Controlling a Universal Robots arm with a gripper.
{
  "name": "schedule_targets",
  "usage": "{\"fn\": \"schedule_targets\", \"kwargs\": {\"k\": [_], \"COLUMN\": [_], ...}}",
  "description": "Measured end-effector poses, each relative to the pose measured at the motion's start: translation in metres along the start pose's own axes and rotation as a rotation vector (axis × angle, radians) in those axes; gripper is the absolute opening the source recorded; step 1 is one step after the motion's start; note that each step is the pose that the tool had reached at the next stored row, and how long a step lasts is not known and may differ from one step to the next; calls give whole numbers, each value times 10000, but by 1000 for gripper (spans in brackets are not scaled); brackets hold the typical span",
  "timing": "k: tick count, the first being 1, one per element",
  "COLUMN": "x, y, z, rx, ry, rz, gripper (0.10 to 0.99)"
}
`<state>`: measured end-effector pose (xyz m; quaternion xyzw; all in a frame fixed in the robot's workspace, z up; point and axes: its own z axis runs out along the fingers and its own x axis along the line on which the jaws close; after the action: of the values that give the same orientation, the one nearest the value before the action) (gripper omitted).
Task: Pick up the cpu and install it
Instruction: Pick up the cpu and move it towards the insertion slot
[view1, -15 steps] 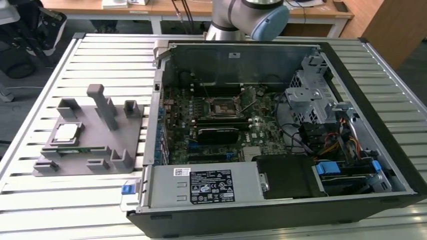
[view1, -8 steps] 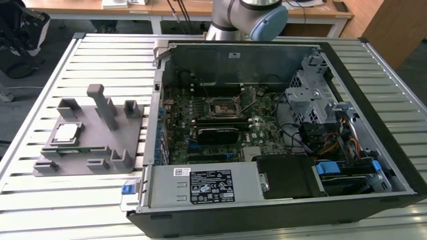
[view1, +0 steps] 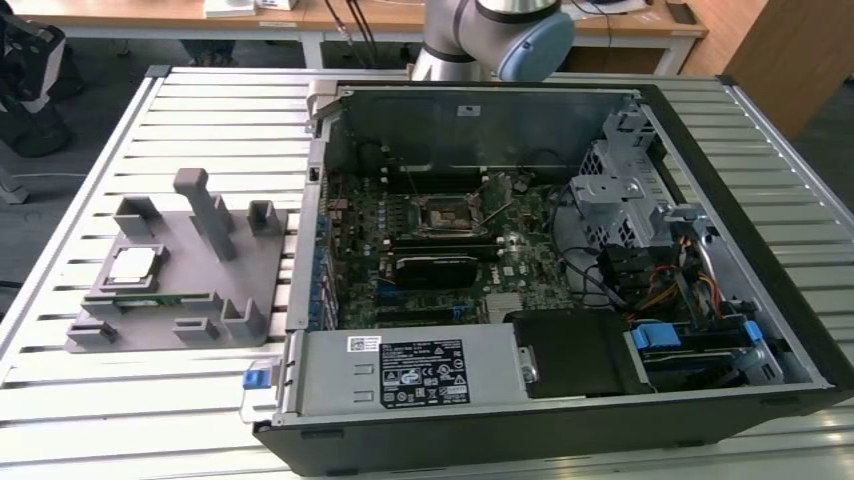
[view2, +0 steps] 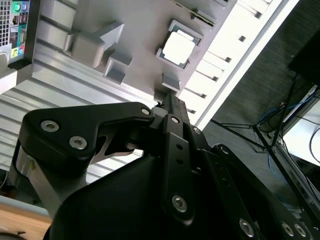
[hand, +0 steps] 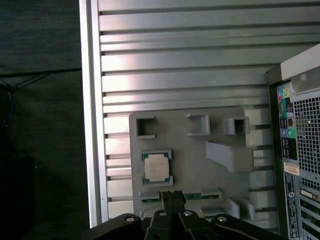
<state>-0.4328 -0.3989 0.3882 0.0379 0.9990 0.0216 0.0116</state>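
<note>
Slatted metal table (view1: 134, 410) carries everything you are working with. Your pincer (hand: 172, 194) hangs over the grey fixture (hand: 195, 155), and in the first wrist view its fingertips (hand: 169, 197) are pressed together with nothing between them. The cpu (hand: 156, 167) lies flat in its square pocket on the fixture, silvery top up, well below the pincer's tips and apart from them. In the second wrist view you see the same chip (view2: 178, 48) beyond the pincer (view2: 166, 100), untouched. A green memory stick (hand: 205, 195) lies in the fixture slot well below the tips. The open computer case (view1: 467, 120) stands beside the fixture, farther from the pincer, with its socket (view1: 445, 213) on the board.
</note>
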Motion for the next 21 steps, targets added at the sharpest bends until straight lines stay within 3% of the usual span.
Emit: {"fn": "schedule_targets", "kwargs": {"k": [4, 10, 21], "x": [49, 54, 55], "y": [-4, -5, -39], "z": [4, 39, 224], "rx": [0, 4, -7], "ry": [2, 43, 77], "rz": [0, 3, -327], "gripper": [106, 106, 106]}}
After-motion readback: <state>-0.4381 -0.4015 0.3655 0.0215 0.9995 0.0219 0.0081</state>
